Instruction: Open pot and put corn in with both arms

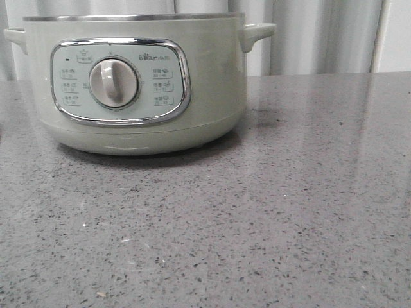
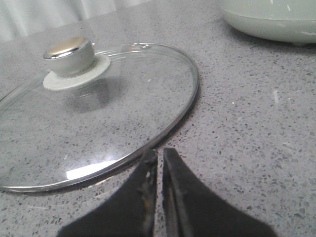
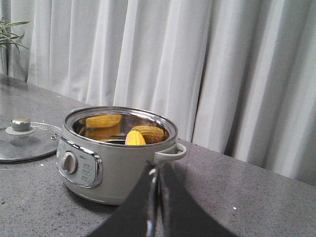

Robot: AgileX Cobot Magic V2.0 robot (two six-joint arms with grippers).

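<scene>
The pale green pot point(image 1: 135, 83) stands open on the grey counter, dial panel facing the front camera. In the right wrist view the pot point(image 3: 116, 163) holds the yellow corn point(image 3: 135, 138), standing on end inside, with its reflections on the steel wall. The glass lid point(image 2: 89, 108) with its knob point(image 2: 69, 54) lies flat on the counter to the pot's left. My left gripper point(image 2: 159, 155) is shut and empty, its tips just at the lid's rim. My right gripper point(image 3: 157, 170) is shut and empty, back from the pot's right handle point(image 3: 170, 152). Neither gripper shows in the front view.
The grey speckled counter point(image 1: 270, 212) stretches in front of and to the right of the pot. White curtains point(image 3: 207, 69) hang behind. The lid also shows left of the pot in the right wrist view point(image 3: 24, 143). A plant's leaves point(image 3: 9, 32) are at the far left.
</scene>
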